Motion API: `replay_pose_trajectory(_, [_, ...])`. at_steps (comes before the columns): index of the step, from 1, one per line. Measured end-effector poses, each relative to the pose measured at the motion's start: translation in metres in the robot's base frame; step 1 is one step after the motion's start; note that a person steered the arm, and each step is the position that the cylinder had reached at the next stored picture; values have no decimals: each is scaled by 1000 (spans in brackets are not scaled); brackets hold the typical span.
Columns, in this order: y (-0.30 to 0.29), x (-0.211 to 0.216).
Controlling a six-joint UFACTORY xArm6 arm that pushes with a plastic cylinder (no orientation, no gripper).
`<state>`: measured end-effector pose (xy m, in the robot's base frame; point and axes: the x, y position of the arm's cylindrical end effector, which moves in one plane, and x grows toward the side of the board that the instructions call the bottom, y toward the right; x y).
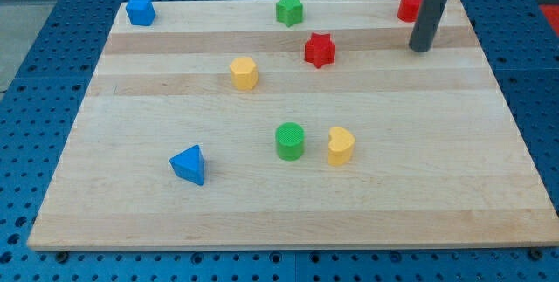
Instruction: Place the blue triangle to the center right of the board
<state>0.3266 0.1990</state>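
The blue triangle [189, 164] lies on the wooden board [419, 186] at the lower left of the view. My tip [421, 50] stands at the view's upper right, far from the blue triangle, just below and right of a red block [408, 7] whose right side the rod hides.
A blue block [140, 10] sits at the top left. A green star [289, 9] is at the top middle and a red star [320, 50] below it. A yellow hexagon [244, 72], a green cylinder [290, 141] and a yellow heart [340, 146] lie mid-board.
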Motion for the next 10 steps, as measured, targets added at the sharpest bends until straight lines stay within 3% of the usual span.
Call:
replay_pose_trajectory(2, [-33, 20])
replay_pose_trajectory(5, [-154, 46])
replay_pose_trajectory(8, [-348, 104])
replay_pose_trajectory(9, [-398, 147])
replay_pose_trajectory(10, [-387, 191])
